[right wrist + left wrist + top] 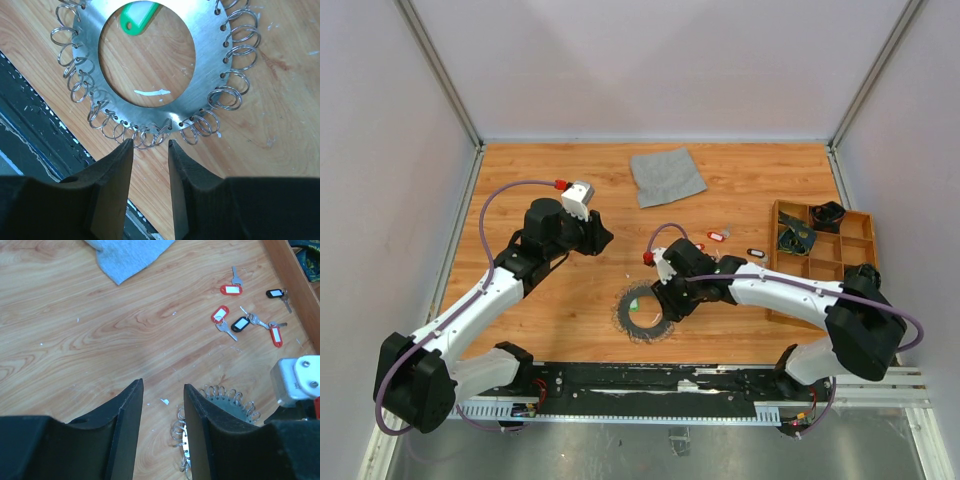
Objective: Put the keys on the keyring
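Nearest, along the front edge of the wooden table (550, 190), we saw both arms bolted side by side. Just beyond them lay the keyring (642, 312), flat on the wood, a silvery disc (207, 75) with a wide hole and a fringe of small wire loops. A green tag (140, 17) showed inside that hole. The right arm (770, 285) reached in from the right, and its jaws stood slightly apart, holding nothing, their tips right at the ring's looped rim; we could not tell whether they touched it. The left arm (490, 290) was held to the left of the ring, well apart from it, its jaws apart and empty. Farther back, to the right, the keys (231, 289) were scattered loose on the table, with red and black tags. A wooden tray (857, 248) with black parts sat at the right edge. Farthest back lay a grey cloth (666, 175).
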`<state>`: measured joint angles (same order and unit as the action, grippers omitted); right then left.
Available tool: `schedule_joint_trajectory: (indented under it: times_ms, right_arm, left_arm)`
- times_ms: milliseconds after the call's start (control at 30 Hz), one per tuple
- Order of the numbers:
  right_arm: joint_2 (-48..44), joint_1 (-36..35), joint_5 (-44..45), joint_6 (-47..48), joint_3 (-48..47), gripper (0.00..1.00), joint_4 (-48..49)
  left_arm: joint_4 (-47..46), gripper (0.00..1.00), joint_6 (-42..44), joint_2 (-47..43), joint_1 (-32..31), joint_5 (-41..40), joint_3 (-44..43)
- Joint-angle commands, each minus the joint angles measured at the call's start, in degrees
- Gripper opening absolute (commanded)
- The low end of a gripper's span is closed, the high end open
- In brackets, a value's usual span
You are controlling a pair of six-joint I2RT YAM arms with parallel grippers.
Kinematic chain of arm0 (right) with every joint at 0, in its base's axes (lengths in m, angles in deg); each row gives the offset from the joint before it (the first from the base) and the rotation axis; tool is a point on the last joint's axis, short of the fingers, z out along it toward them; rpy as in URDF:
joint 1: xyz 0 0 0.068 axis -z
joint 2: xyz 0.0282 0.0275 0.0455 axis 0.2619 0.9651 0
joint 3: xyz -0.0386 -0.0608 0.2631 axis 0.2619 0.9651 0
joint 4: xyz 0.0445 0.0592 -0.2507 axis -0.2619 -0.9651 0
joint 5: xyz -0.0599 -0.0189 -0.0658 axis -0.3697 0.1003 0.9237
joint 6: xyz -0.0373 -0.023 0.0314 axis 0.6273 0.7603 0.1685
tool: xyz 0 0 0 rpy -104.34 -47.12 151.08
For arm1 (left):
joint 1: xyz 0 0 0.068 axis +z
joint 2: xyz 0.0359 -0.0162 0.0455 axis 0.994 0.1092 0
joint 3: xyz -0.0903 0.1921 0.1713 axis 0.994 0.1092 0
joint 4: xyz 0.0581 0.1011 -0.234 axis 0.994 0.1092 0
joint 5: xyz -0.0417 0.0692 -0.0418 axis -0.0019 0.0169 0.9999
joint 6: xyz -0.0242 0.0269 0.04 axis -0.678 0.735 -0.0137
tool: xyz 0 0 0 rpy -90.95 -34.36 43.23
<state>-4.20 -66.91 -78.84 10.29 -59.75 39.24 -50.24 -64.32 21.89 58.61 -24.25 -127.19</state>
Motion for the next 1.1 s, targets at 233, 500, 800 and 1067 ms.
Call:
schedule_joint_trajectory:
  times_ms: [233, 500, 800, 1067]
  right_arm:
    - [4.49, -3.43, 1.12, 2.06, -3.24, 0.32, -4.25]
    - [6.39, -3.57, 3.75, 1.68, -3.66, 0.24, -5.59]
    - [5.73, -3.56, 7.69, 0.96, -2.94, 0.11, -6.15]
    - [5.85, -3.56, 10.44, 1.25, -2.77, 0.06, -6.72]
  left_arm:
    - [-1.76, 0.43, 0.47, -1.02, 0.60, 0.71, -1.28]
    - [-1.79, 0.43, 0.56, -0.98, 0.58, 0.82, -1.27]
    - [-1.80, 0.43, 0.56, -0.94, 0.60, 0.98, -1.27]
    - [-1.80, 0.43, 0.56, -0.82, 0.60, 1.01, -1.27]
